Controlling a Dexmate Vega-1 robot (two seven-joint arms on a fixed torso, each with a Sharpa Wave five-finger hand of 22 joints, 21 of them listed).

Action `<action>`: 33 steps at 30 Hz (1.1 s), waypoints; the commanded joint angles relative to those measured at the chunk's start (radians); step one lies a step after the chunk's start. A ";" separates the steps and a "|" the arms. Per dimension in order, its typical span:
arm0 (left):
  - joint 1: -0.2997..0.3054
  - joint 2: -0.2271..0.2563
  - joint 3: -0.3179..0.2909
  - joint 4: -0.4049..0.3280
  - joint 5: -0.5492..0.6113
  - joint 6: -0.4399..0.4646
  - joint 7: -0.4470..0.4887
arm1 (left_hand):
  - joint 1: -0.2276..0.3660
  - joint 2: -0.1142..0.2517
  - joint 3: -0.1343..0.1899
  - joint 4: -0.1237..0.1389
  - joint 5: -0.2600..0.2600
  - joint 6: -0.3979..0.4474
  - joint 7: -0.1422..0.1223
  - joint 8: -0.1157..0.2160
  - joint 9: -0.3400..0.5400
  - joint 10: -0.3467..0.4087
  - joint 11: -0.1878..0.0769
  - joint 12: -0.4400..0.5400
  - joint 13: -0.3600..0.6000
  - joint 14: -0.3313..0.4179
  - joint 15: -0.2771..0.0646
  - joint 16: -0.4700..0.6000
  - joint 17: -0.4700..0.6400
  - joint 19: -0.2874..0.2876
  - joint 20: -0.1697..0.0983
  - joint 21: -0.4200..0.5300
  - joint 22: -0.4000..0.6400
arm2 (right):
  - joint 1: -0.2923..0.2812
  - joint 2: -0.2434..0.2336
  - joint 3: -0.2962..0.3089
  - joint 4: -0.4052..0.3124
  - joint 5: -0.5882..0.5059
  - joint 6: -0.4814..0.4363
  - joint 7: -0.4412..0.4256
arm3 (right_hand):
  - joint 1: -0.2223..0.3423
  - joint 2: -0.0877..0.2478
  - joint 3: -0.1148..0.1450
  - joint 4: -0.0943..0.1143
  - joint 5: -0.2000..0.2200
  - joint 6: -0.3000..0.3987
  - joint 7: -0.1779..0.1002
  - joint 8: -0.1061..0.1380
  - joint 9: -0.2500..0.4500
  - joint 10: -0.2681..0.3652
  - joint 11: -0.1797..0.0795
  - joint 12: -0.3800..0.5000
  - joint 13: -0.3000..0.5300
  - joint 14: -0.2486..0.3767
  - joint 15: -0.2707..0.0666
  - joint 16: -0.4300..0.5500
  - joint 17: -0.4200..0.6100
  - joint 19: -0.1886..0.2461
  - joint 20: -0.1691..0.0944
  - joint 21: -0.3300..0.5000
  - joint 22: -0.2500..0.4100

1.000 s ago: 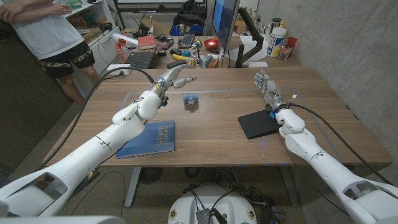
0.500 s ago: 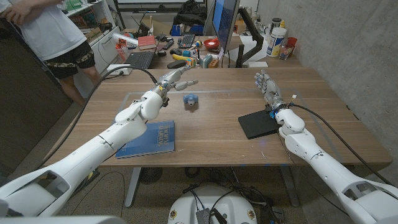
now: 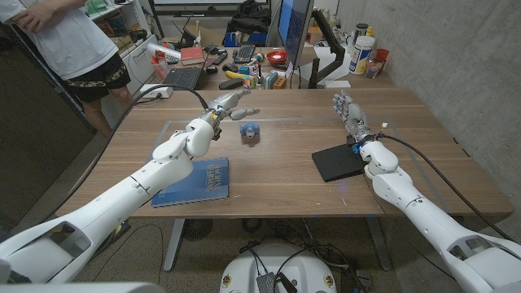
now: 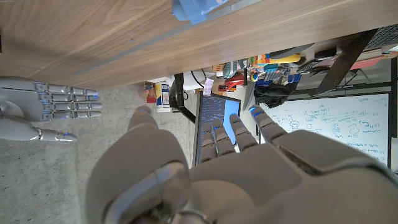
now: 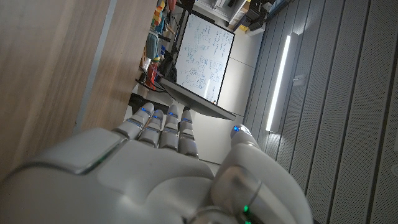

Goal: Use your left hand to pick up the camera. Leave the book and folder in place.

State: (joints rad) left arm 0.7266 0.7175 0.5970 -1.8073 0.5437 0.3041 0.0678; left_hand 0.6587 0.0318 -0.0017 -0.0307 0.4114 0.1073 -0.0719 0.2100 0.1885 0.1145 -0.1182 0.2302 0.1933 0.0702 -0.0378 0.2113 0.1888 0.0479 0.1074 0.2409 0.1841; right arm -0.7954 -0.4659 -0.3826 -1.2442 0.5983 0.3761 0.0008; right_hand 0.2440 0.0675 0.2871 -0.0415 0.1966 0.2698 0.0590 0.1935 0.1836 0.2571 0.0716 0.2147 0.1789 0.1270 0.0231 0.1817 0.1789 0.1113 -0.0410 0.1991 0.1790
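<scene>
The small blue camera (image 3: 250, 130) sits on the wooden table (image 3: 285, 187) a little left of centre; its edge also peeks in as a blue shape (image 4: 194, 9) in the left wrist view. My left hand (image 3: 230, 104) hovers just behind and to the left of the camera, fingers stretched out and apart, holding nothing. The blue book (image 3: 195, 181) lies near the front edge under my left forearm. The black folder (image 3: 340, 161) lies at the right. My right hand (image 3: 348, 112) points level forward above the table behind the folder, fingers straight and empty, and appears as a hand (image 4: 46, 109) in the left wrist view.
A person (image 3: 65, 41) stands at the far left corner of the table. Behind the far edge are a laptop (image 3: 183, 77), a monitor (image 3: 295, 28), bottles (image 3: 362, 55) and assorted clutter. A black cable (image 3: 440, 175) runs along my right arm.
My left hand has crept slightly toward the camera, fingers still spread. The person at the back left has shifted a little. My right hand stays put.
</scene>
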 commanded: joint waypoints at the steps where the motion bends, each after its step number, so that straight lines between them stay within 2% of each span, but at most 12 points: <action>1: -0.015 0.001 0.019 0.003 0.057 0.011 -0.033 | 0.014 -0.002 -0.001 -0.011 0.004 0.021 -0.005 0.012 0.003 0.024 -0.001 0.010 0.005 0.018 -0.024 0.008 0.003 0.012 0.001 0.010 0.004 | 0.011 0.011 -0.002 0.020 -0.001 0.014 0.007 | -0.004 0.000 0.002 -0.005 0.005 0.004 0.000 -0.001 0.002 0.000 0.002 -0.002 0.005 -0.001 0.004 0.003 0.003 -0.005 0.001 0.000 0.006; 6: -0.021 0.003 0.024 0.002 0.078 0.015 -0.046 | 0.018 -0.002 -0.002 -0.013 0.005 0.036 -0.007 0.016 0.003 0.032 -0.005 0.011 0.006 0.028 -0.025 0.009 0.003 0.022 0.003 0.012 0.004 | 0.017 0.015 0.000 0.026 0.000 0.019 0.006 | -0.005 0.000 0.002 -0.006 0.005 0.004 0.000 -0.001 0.002 -0.001 0.001 -0.003 0.005 -0.001 0.005 0.003 0.003 -0.005 0.000 0.000 0.006; 7: -0.021 0.001 0.022 0.001 0.077 0.016 -0.049 | 0.020 -0.002 -0.003 -0.014 0.005 0.038 -0.007 0.016 0.003 0.033 -0.005 0.011 0.006 0.031 -0.026 0.010 0.003 0.026 0.008 0.013 0.004 | 0.018 0.017 0.000 0.028 0.000 0.021 0.006 | -0.005 0.000 0.002 -0.006 0.005 0.004 0.001 -0.001 0.002 -0.001 0.002 -0.003 0.005 -0.001 0.005 0.003 0.003 -0.006 0.001 0.000 0.006; 10: -0.027 0.002 0.025 0.001 0.086 0.016 -0.063 | 0.033 -0.003 -0.007 -0.019 0.007 0.050 -0.015 0.014 0.004 0.082 -0.002 0.023 0.008 0.084 -0.027 0.022 0.006 0.083 0.057 0.028 0.004 | 0.021 0.019 0.000 0.031 0.000 0.022 0.005 | -0.005 0.000 0.002 -0.006 0.005 0.004 0.001 -0.001 0.002 0.000 0.000 -0.003 0.005 -0.002 0.004 0.003 0.003 -0.006 0.000 0.000 0.006; 16: -0.028 0.007 0.028 -0.006 0.105 0.022 -0.082 | 0.041 -0.004 -0.010 -0.022 0.008 0.053 -0.023 0.013 0.004 0.083 -0.005 0.020 0.009 0.087 -0.028 0.019 0.006 0.118 0.081 0.037 0.003 | 0.022 0.021 -0.004 0.031 0.000 0.016 0.007 | -0.005 0.000 0.001 -0.006 0.005 0.003 0.001 -0.001 0.002 0.002 0.001 -0.002 0.005 -0.002 0.003 0.003 0.003 -0.007 0.001 0.000 0.006; 23: -0.026 0.016 0.035 -0.020 0.143 0.035 -0.102 | 0.046 -0.006 -0.012 -0.025 0.009 0.057 -0.032 0.012 0.005 0.083 -0.006 0.017 0.010 0.096 -0.028 0.019 0.007 0.143 0.093 0.043 0.003 | 0.022 0.018 -0.006 0.023 -0.003 0.010 0.007 | -0.006 -0.001 0.000 -0.007 0.005 0.002 0.000 -0.002 0.002 0.001 -0.001 -0.003 0.005 -0.002 0.005 0.003 0.002 -0.010 0.003 -0.001 0.005; 27: -0.026 0.018 0.039 -0.024 0.164 0.039 -0.113 | 0.050 -0.009 -0.015 -0.027 0.009 0.070 -0.046 0.016 0.005 0.092 -0.018 0.018 0.011 0.108 -0.028 0.021 0.008 0.158 0.098 0.045 0.003 | 0.025 0.018 -0.006 0.024 -0.003 0.011 0.009 | -0.005 -0.001 0.000 -0.008 0.006 0.002 0.000 -0.002 0.002 -0.001 0.000 -0.003 0.005 -0.003 0.004 0.003 0.002 -0.010 0.003 -0.001 0.005; 33: -0.039 0.019 0.056 -0.026 0.202 0.043 -0.152 | 0.054 -0.009 -0.016 -0.029 0.010 0.080 -0.047 0.018 0.005 0.100 -0.023 0.019 0.012 0.113 -0.030 0.021 0.009 0.167 0.100 0.046 0.002 | 0.031 0.025 -0.005 0.035 0.001 0.020 0.016 | -0.005 -0.002 0.000 -0.009 0.006 0.003 0.001 -0.001 0.002 -0.001 0.000 -0.004 0.005 -0.003 0.005 0.003 0.002 -0.011 0.003 -0.001 0.005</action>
State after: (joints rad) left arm 0.6993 0.7312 0.6338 -1.8239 0.6901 0.3378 -0.0392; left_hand 0.7021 0.0226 -0.0155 -0.0526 0.4114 0.1772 -0.1199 0.2235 0.1884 0.2086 -0.1411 0.2497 0.2027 0.1703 -0.0414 0.2266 0.1933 0.2073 0.2057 0.2816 0.1839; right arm -0.7713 -0.4473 -0.3874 -1.2174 0.5966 0.3914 0.0090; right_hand 0.2440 0.0675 0.2844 -0.0442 0.1966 0.2698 0.0590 0.1935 0.1836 0.2571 0.0716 0.2148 0.1788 0.1232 0.0268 0.1817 0.1789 0.1043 -0.0339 0.1991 0.1790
